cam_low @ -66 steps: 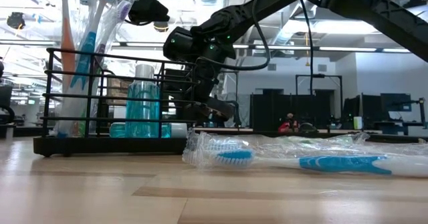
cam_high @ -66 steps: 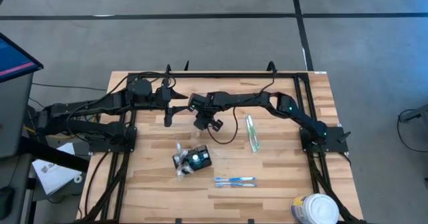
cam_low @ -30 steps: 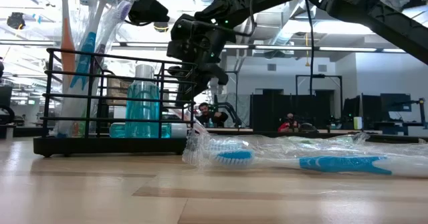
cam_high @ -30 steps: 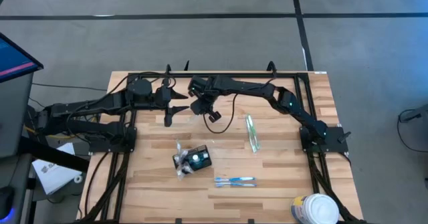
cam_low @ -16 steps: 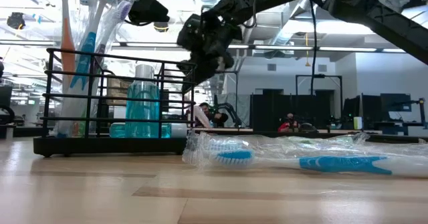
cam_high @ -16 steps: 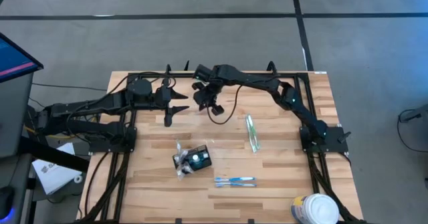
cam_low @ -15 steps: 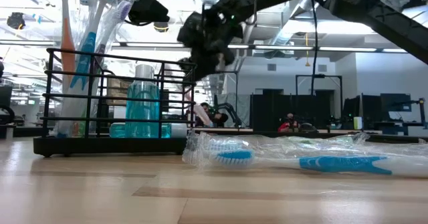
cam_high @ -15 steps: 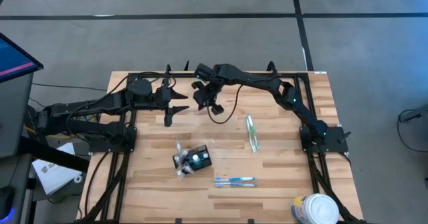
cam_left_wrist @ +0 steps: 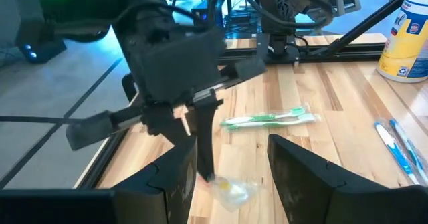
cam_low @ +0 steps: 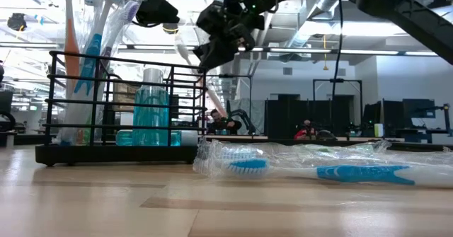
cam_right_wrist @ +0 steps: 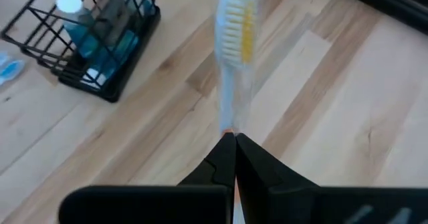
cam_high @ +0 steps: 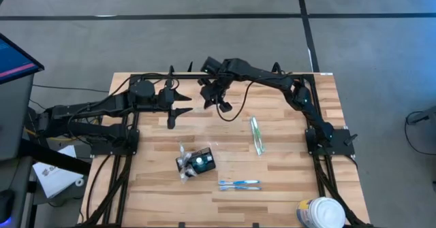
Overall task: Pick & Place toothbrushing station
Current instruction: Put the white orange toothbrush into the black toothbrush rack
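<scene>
The toothbrushing station point(cam_high: 196, 162) is a black wire holder with toothbrushes and a blue bottle in it. It stands on its base at the table's middle and also shows in the low view point(cam_low: 120, 102) and the right wrist view point(cam_right_wrist: 93, 43). My right gripper point(cam_high: 211, 99) hangs high over the far middle of the table, shut on a toothbrush in a clear wrapper point(cam_right_wrist: 233, 63). My left gripper point(cam_high: 181, 104) waits open just to the left of it, in the air, with nothing between its fingers point(cam_left_wrist: 301, 177). My right gripper pinches the wrapped toothbrush by its handle point(cam_right_wrist: 229, 125) between its two fingertips. The fingers slant downward, and the brush runs on beyond them, its yellow-and-white bristle head point(cam_right_wrist: 234, 30) at the free end. The toothbrush is lifted clear of the table.
A green toothbrush in a wrapper point(cam_high: 257, 134) lies right of the middle. Blue toothbrushes in a wrapper point(cam_high: 239, 184) lie near the front edge. A white round tub point(cam_high: 320, 213) stands at the near right corner. Bare wood lies at the near left.
My right gripper has risen and gone toward the table's far edge with the wrapped toothbrush, turning and tipping as it went. The toothbrush has come up higher above the table. The gripper has stayed shut.
</scene>
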You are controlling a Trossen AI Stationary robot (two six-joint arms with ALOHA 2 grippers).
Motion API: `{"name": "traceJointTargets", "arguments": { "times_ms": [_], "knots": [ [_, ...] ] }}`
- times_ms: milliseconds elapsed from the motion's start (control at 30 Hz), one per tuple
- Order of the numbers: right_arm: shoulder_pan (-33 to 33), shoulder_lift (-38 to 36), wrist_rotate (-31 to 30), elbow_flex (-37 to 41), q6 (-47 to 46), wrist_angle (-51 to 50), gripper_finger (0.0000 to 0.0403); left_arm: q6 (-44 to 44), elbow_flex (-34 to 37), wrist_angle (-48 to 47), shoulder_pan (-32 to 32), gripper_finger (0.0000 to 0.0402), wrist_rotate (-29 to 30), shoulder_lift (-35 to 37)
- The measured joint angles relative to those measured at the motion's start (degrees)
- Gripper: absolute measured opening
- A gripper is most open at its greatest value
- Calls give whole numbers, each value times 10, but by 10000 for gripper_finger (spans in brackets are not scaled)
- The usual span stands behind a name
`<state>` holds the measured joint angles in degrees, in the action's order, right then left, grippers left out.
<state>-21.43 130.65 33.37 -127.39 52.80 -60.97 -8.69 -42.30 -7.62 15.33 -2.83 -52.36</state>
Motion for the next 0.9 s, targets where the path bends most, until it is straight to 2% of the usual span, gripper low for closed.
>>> {"name": "traceJointTargets", "arguments": {
  "times_ms": [567,900],
  "knots": [
    [0,-60,13,1,0,-29,0,0,0,6,0,177,0,0],
    [11,-98,14,0,-48,25,0,0,0,19,0,177,0,0]
  ]
}}
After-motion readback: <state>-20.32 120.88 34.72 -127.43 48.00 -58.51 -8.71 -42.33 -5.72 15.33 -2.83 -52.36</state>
